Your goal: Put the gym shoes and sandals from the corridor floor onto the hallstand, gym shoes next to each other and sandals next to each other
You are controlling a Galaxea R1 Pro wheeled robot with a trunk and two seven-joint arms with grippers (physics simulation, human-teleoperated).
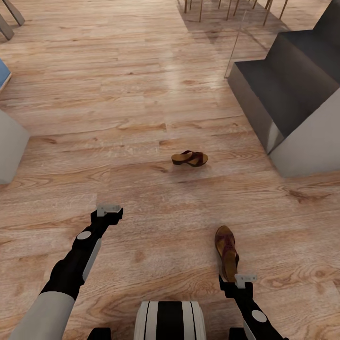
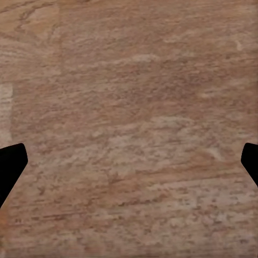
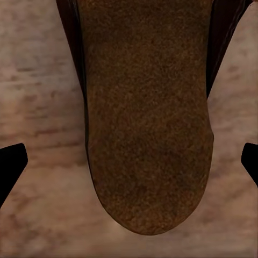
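Sandals are lying apart on the floor (image 1: 141, 108). The near sandal (image 1: 226, 252) is sitting lengthwise just ahead of the right claw (image 1: 244, 279), toe pointing away from the robot, heel end nearest the claw. The right wrist view is looking straight down onto its footbed (image 3: 145, 118), with the rounded heel lying between the two dark fingertips (image 3: 11, 164), which are standing wide at either edge of the frame and gripping nothing. That spread looks meant to let the sole pass between the fingers on the way down, so I judge this as lining up over the heel for a grasp across the sandal's width.

The far sandal (image 1: 190, 158) is resting on its sole farther ahead, well apart from the first, turned crosswise to the robot.

The left claw (image 1: 107, 209) is hovering over bare planks on the other side, also wide open and empty; its wrist view is showing plain wood grain between the fingertips (image 2: 12, 161). It seems to be waiting out of the way.

Grey steps (image 1: 288, 89) are rising at the right beyond the far sandal, and a pale block (image 1: 10, 146) is standing at the left edge.
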